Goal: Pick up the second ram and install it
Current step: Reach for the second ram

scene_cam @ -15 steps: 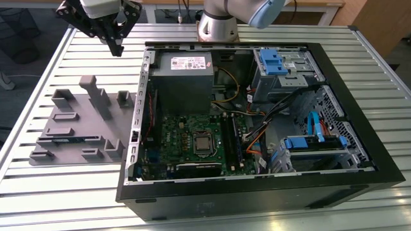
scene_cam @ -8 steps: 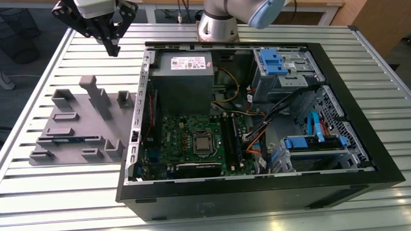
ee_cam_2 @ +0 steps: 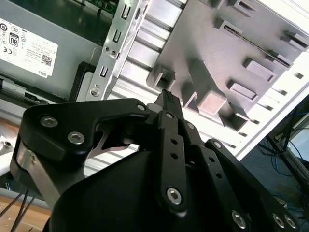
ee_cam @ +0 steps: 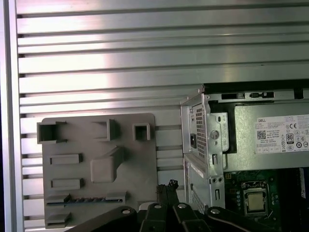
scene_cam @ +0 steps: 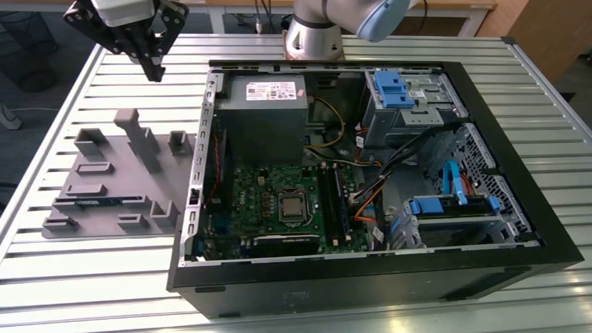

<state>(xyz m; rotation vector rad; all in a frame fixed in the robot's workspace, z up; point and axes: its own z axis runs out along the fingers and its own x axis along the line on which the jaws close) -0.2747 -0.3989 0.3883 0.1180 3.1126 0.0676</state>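
One black two-finger claw (scene_cam: 155, 69), fingers pressed together and holding nothing, hangs over the ribbed metal surface (scene_cam: 93, 267).
The second ram (scene_cam: 97, 202), a thin blue-green circuit-board stick, lies in a slot of the grey plastic holder tray (scene_cam: 120, 182), well apart from the claw, beside the open black computer case (scene_cam: 370, 281). Judgement: a clean pick wants the claw squared across the stick's mid-length, gripping board edges, clear of chips.

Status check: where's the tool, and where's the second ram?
The tool shut, empty, hovering clear of the grey holder tray. The second ram sits in a tray slot, untouched. Nothing between them.
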